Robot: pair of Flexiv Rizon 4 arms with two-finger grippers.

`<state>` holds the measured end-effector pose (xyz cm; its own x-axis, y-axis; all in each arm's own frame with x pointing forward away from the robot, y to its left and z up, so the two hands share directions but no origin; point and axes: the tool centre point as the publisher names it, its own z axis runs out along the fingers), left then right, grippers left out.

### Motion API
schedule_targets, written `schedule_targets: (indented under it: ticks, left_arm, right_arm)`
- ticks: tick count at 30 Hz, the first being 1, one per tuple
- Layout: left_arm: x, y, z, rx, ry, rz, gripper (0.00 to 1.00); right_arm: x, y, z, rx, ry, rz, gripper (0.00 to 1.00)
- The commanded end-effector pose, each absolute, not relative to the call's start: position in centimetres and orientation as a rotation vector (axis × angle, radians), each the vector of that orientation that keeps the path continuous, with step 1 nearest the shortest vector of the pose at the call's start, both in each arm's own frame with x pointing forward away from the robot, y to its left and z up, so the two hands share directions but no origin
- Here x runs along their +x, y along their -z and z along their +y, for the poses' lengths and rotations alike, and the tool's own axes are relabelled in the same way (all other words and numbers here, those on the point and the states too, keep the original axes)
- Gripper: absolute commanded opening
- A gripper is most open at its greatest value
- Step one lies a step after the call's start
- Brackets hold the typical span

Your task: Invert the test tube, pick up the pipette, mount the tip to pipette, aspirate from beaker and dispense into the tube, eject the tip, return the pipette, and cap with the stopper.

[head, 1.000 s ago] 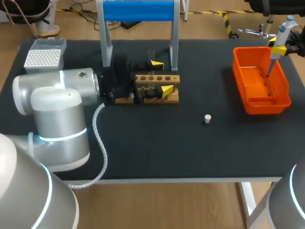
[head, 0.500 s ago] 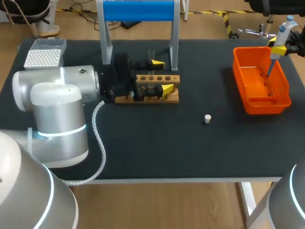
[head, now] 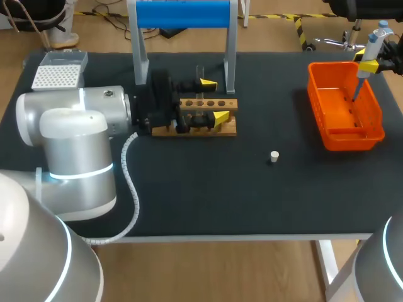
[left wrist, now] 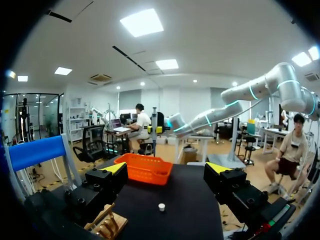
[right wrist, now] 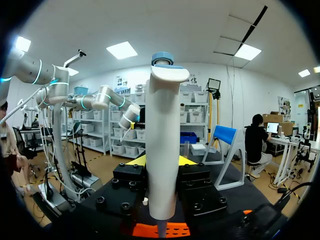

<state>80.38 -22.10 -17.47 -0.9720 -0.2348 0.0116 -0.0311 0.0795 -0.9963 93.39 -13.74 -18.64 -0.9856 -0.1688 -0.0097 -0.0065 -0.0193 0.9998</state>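
Holding the pipette: right gripper (head: 368,65) (right wrist: 162,165) is clamped on the pipette (head: 373,44) (right wrist: 162,150) from both sides. The pipette stands upright, its head above the fingers and its thin end below them.
Orange basket (head: 343,135) (right wrist: 150,230): directly beneath the right gripper, with the pipette's thin end hanging over its inside; I cannot tell whether they touch.
Left gripper (head: 214,100) (left wrist: 166,170): fingers wide apart, gripping nothing, lying sideways well above the table (head: 189,189).
Wooden rack (head: 227,130) (left wrist: 107,227): between and under the left gripper's fingers.
Test tube (head: 200,72): a faint clear upright shape at the rack, just beside the far finger; contact cannot be made out.
Blue stand (head: 182,14) (left wrist: 37,150): its posts rise just beyond the left gripper, one close by the far fingertip.
Stopper (head: 274,156) (left wrist: 161,206): alone on the table ahead of the left gripper, well apart from both grippers.
Tip box (head: 58,75): behind the left arm (head: 75,126), well apart from its gripper.
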Motion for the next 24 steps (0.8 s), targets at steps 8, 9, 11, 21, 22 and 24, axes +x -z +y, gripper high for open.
schedule_targets:
  ticks: [8,9,11,21,22,24]
  left_arm:
    - [80.3,17.5,-22.2,-0.274,2.014,2.189,1.0]
    - [80.3,17.5,-22.2,-0.274,2.014,2.189,1.0]
    - [80.3,17.5,-22.2,-0.274,2.014,2.189,1.0]
    - [80.3,17.5,-22.2,-0.274,2.014,2.189,1.0]
    - [80.3,17.5,-22.2,-0.274,2.014,2.189,1.0]
    - [80.3,17.5,-22.2,-0.274,2.014,2.189,1.0]
  right_arm:
    - [93.5,18.6,-13.9,0.194,2.151,-2.116,0.0]
    - [93.5,18.6,-13.9,0.194,2.151,-2.116,0.0]
    - [93.5,18.6,-13.9,0.194,2.151,-2.116,0.0]
    - [91.4,16.6,-11.0,0.191,2.116,-2.19,0.0]
    - [91.3,16.4,-10.6,0.195,2.12,-2.196,0.0]
    - [90.7,16.0,-9.7,0.214,2.13,-2.195,0.0]
